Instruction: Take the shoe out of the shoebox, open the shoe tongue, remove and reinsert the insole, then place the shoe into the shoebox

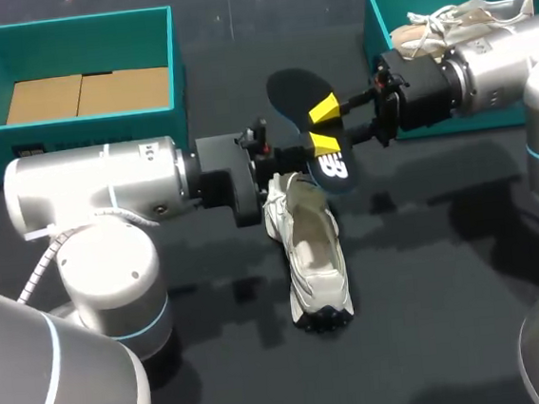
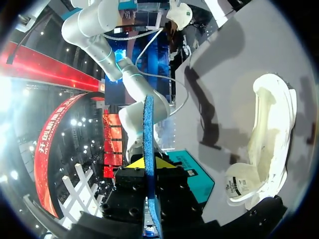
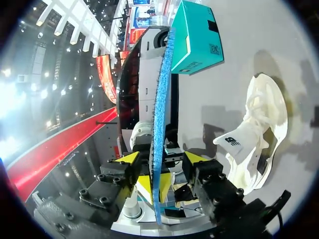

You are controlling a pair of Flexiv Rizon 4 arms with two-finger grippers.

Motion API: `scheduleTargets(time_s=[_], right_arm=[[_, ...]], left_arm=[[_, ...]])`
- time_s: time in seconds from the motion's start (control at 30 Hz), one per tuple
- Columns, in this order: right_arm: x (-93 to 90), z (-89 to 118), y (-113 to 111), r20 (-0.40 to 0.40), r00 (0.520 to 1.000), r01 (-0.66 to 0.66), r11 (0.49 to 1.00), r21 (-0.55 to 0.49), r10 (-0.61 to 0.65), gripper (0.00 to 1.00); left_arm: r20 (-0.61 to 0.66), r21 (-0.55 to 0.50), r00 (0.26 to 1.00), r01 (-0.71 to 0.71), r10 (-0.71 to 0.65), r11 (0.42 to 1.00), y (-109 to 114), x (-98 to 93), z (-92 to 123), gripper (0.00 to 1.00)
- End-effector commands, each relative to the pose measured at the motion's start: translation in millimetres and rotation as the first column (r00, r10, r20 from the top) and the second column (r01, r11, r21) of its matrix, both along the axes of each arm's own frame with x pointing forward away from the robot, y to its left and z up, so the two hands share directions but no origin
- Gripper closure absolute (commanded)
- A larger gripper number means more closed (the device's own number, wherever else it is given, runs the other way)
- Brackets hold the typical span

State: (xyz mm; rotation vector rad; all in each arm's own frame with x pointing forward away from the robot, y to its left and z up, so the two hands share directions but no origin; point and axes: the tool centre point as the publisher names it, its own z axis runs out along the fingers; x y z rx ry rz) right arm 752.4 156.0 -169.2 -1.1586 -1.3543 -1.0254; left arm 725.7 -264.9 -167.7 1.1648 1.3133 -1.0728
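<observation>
2 end effectors face each other above the middle of the bench, and the dark blue insole hangs in the air between them. The left end effector, on the arm that enters from the bench's left edge, is clamped on the insole. In its wrist view the 2 yellow tips press against the insole's 2 faces, and the insole stands edge-on, running straight out ahead of the fingers. From the head view 1 of its fingertips is visible.

The right end effector, on the arm that enters from the right edge, has its fingers apart. They straddle the insole, 1 on each side, and its wrist view shows a gap between each yellow tip and the insole.

The white shoe lies on the bench with its opening facing up, stretched from the middle toward the near edge. Its far end sits beneath the insole and the left end effector. The tongue is folded out of the opening with its label showing. Neither end effector touches the shoe.

A teal shoebox stands at the far left corner with flat brown cardboard inside. A 2nd teal shoebox stands at the far right corner and holds a 2nd white shoe, partly behind the right arm.
</observation>
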Motion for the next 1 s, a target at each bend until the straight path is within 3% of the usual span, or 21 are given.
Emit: scheduleTargets(time_s=[0.03,0.67,0.77,0.8,1.0], right_arm=[[-0.6,-3.8,1.2,0.005,1.0,0.01,1.0,0.017,-0.01,0.53],[-4.8,-5.5,-1.1,0.028,0.999,0.021,0.999,0.04,-0.022,0.78],[-5.3,-6.4,-1.6,0.032,0.999,0.023,0.999,0.045,-0.025,0.89],[-5.4,-6.7,-1.8,0.032,0.999,0.024,0.999,0.046,-0.025,0.99],[-6.1,-8.0,-2.0,0.037,0.999,0.022,0.998,0.054,-0.024,1.0]], left_arm=[[0.011,0.005,1.0,-0.009,0.009,1.0,-5.9,-1.8,-2.9,1.0],[0.021,0.01,0.999,-0.027,0.026,1.0,-8.7,-7.6,-9.7,1.0],[0.021,0.011,0.999,-0.027,0.026,1.0,-8.9,-9.1,-10.8,1.0],[0.021,0.012,0.999,-0.027,0.026,1.0,-9.1,-9.4,-11.0,1.0],[0.025,0.014,0.999,-0.028,0.028,1.0,-9.7,-10.7,-11.9,1.0]])
